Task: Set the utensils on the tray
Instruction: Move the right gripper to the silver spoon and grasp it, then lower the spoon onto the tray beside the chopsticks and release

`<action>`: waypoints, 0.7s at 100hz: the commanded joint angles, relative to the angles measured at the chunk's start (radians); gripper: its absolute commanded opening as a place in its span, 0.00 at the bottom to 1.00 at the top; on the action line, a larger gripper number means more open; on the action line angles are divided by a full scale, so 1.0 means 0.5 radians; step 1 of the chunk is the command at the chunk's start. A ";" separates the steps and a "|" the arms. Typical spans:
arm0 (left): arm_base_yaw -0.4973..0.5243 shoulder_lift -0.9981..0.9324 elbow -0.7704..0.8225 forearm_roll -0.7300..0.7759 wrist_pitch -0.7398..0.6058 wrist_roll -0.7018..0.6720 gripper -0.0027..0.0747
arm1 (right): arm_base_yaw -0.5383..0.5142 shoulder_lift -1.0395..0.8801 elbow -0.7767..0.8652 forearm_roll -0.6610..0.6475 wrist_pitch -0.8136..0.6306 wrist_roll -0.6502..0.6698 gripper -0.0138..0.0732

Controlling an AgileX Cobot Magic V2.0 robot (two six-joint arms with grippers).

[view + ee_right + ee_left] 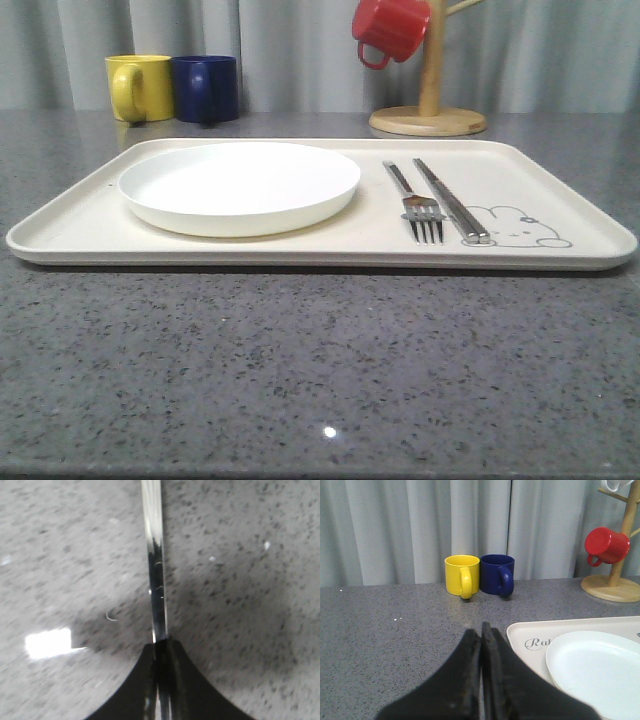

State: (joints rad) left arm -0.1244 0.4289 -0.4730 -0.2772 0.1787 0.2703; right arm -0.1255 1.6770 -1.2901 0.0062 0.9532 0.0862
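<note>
The cream tray (85, 228) lies across the grey table with a fork (420, 208) and a pair of chopsticks (450, 198) side by side on its right part, next to the bunny drawing. My right gripper (161, 644) is shut on a slim shiny metal handle (154, 555), the spoon's, which sticks straight out from the jaws just above the speckled tabletop; its bowl is out of frame. My left gripper (481, 630) is shut on nothing and hovers over the table just off the tray's (520, 632) corner with the script.
A round white plate (240, 185) fills the tray's left half. Behind the tray stand a yellow mug (140, 87) and a blue mug (206, 88). At the back right a wooden mug tree (428, 110) carries a red mug (390, 28).
</note>
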 commanded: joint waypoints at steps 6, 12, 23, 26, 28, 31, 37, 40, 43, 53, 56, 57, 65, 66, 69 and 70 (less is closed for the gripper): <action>-0.001 0.008 -0.056 -0.015 -0.168 -0.005 0.01 | 0.127 -0.275 -0.066 0.045 -0.020 -0.015 0.08; -0.001 0.008 -0.056 -0.015 -0.168 -0.005 0.01 | 0.220 -0.346 -0.066 0.045 -0.028 0.018 0.08; -0.001 0.008 -0.056 -0.015 -0.168 -0.005 0.01 | 0.401 -0.454 -0.066 0.045 -0.068 0.161 0.10; -0.001 0.008 -0.056 -0.015 -0.168 -0.005 0.01 | 0.444 -0.466 -0.066 0.045 -0.083 0.203 0.10; -0.001 0.008 -0.056 -0.015 -0.168 -0.005 0.01 | 0.477 -0.473 -0.066 0.043 -0.092 0.232 0.10; -0.001 0.008 -0.056 -0.015 -0.168 -0.005 0.01 | 0.521 -0.473 -0.066 0.040 -0.103 0.269 0.10; -0.001 0.008 -0.056 -0.015 -0.168 -0.005 0.01 | 0.618 -0.464 -0.066 0.027 -0.125 0.355 0.10; -0.001 0.008 -0.056 -0.015 -0.168 -0.005 0.01 | 0.658 -0.452 -0.066 0.021 -0.136 0.386 0.10; -0.001 0.008 -0.056 -0.015 -0.168 -0.005 0.01 | 0.698 -0.437 -0.066 0.012 -0.149 0.417 0.10; -0.001 0.008 -0.056 -0.015 -0.168 -0.005 0.01 | 0.822 -0.382 -0.066 -0.036 -0.214 0.520 0.10; -0.001 0.008 -0.056 -0.015 -0.168 -0.005 0.01 | 0.848 -0.367 -0.066 -0.060 -0.235 0.568 0.10; -0.001 0.008 -0.056 -0.015 -0.168 -0.005 0.01 | 0.854 -0.357 -0.066 -0.073 -0.246 0.579 0.10; -0.001 0.008 -0.056 -0.015 -0.168 -0.005 0.01 | 0.905 -0.303 -0.066 -0.143 -0.282 0.704 0.10; -0.001 0.008 -0.056 -0.015 -0.168 -0.005 0.01 | 0.908 -0.294 -0.066 -0.158 -0.287 0.714 0.10; -0.001 0.008 -0.056 -0.015 -0.168 -0.005 0.01 | 0.918 -0.271 -0.066 -0.180 -0.294 0.749 0.10; -0.001 0.008 -0.056 -0.015 -0.168 -0.005 0.01 | 0.921 -0.265 -0.066 -0.185 -0.294 0.764 0.10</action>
State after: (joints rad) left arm -0.1244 0.4289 -0.4730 -0.2772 0.1787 0.2703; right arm 0.3228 1.5555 -1.2901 -0.0311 0.8671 0.4048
